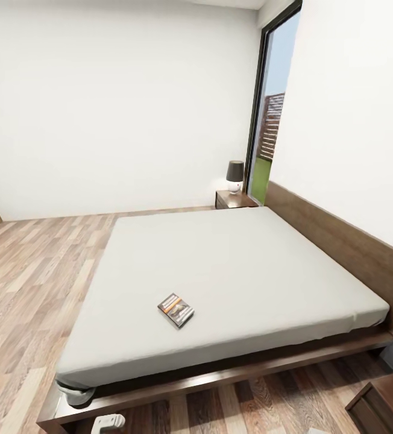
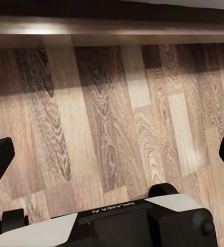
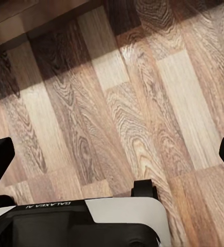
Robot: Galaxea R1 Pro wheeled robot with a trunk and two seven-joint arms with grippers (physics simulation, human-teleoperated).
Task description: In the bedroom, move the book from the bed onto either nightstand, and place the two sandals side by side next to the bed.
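On the bed [image 1: 245,271], book [image 1: 176,310] lies beyond both spread grippers.

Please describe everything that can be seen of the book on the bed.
The book is a thin, small paperback with a dark cover, an orange band and a small picture; its lettering is too small to read. It lies flat and closed on the pale grey mattress of the bed, turned at an angle to the bed's edges, in the part of the mattress nearest the camera. Only the mattress touches it. No gripper is near it.
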